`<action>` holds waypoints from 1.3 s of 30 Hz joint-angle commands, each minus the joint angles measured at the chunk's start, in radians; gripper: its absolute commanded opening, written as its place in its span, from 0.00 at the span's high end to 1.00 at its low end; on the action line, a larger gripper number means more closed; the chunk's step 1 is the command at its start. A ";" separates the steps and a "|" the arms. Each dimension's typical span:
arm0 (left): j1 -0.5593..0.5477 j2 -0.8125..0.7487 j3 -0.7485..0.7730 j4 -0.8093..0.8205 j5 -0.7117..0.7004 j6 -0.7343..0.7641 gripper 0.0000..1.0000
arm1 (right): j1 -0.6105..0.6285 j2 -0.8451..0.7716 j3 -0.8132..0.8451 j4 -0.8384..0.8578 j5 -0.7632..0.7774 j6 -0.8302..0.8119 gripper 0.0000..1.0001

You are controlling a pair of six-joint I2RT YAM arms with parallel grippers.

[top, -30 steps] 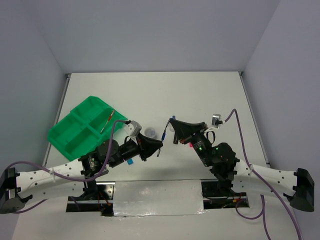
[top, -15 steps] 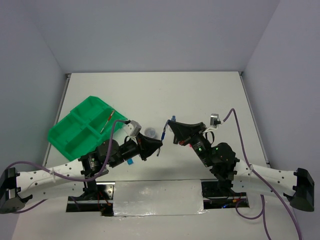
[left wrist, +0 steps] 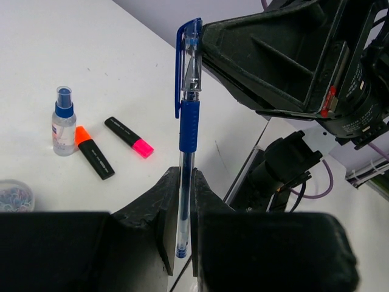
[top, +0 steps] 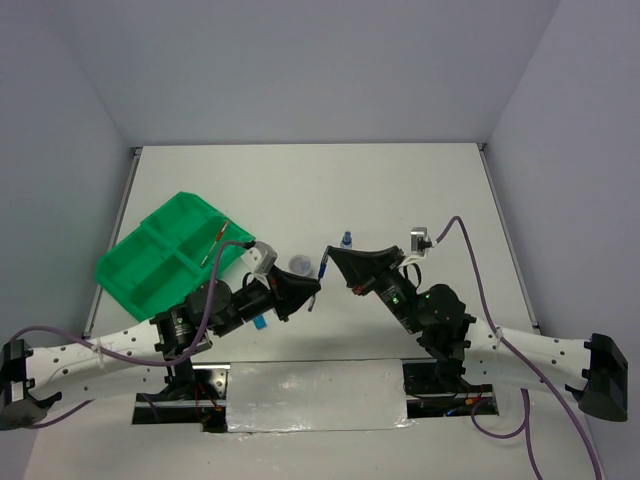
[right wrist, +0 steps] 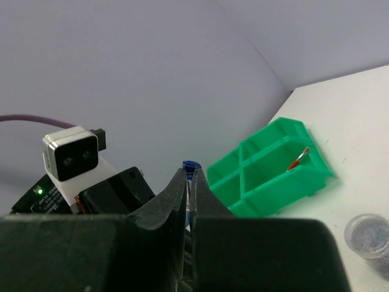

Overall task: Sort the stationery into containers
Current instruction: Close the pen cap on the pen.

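Blue pen is up in the air mid-frame in the top view, standing upright between my two arms, not in the green tray yet. My left pincer is clenched on the lower barrel. My right pincer is squeezed down to a sliver, and as far as I can tell it's nipping the cap end, so both of me have it. Looks like a hand-off to me. To do it well I'd make sure the left grip is square on the barrel before the right one lets go, then back the right arm straight off so it doesn't snag the clip. The tray sits left of centre in the top view, with a red pen lying in one compartment. Plenty of bare table toward the top of that frame for swinging. Lower down the little bottle, orange highlighter, pink highlighter and round tub sit close by, so I'd carry high.
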 commanded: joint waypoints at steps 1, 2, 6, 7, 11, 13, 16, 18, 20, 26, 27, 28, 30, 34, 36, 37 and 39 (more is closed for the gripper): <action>0.002 -0.036 0.057 0.021 -0.028 0.058 1.00 | 0.006 -0.003 -0.010 -0.029 -0.071 -0.009 1.00; 0.002 -0.044 0.062 0.014 -0.032 0.065 1.00 | 0.006 -0.005 -0.004 -0.039 -0.087 -0.009 1.00; 0.002 -0.057 0.082 0.006 -0.040 0.107 1.00 | 0.008 -0.008 -0.018 -0.057 -0.147 0.023 1.00; 0.002 -0.060 0.085 0.009 -0.037 0.114 1.00 | 0.006 -0.005 -0.023 -0.055 -0.163 0.028 1.00; 0.002 -0.057 0.125 -0.003 -0.029 0.137 1.00 | 0.012 0.003 -0.049 -0.056 -0.189 0.046 1.00; 0.002 -0.051 0.138 -0.010 -0.020 0.146 1.00 | 0.012 0.001 -0.059 -0.053 -0.187 0.051 1.00; 0.002 -0.047 0.138 -0.011 -0.029 0.147 1.00 | 0.014 -0.023 -0.070 -0.043 -0.177 0.045 1.00; 0.002 -0.050 0.122 0.006 -0.031 0.144 1.00 | 0.012 -0.042 -0.063 -0.064 -0.172 0.027 1.00; 0.002 -0.057 0.109 0.016 -0.026 0.141 1.00 | 0.012 -0.054 -0.046 -0.079 -0.186 -0.007 0.94; 0.002 -0.067 0.096 0.000 0.026 0.141 1.00 | 0.003 -0.123 0.037 -0.184 -0.362 -0.286 0.33; 0.002 -0.068 0.091 0.003 0.053 0.143 1.00 | -0.012 -0.126 0.051 -0.199 -0.453 -0.305 0.21; 0.002 -0.074 0.077 0.013 0.072 0.140 1.00 | -0.021 -0.123 0.086 -0.217 -0.500 -0.320 0.17; 0.002 -0.080 0.066 0.026 0.104 0.140 1.00 | -0.053 -0.108 0.121 -0.279 -0.549 -0.345 0.14; 0.002 -0.083 0.065 0.010 0.178 0.138 1.00 | -0.162 -0.088 0.186 -0.303 -0.713 -0.337 0.14; 0.002 -0.083 0.066 0.000 0.184 0.141 1.00 | -0.201 -0.078 0.198 -0.288 -0.802 -0.309 0.15; 0.002 -0.085 0.066 -0.005 0.184 0.141 1.00 | -0.214 -0.068 0.209 -0.287 -0.851 -0.302 0.16; 0.002 -0.093 0.065 -0.011 0.184 0.143 1.00 | -0.215 -0.059 0.221 -0.294 -0.864 -0.293 0.20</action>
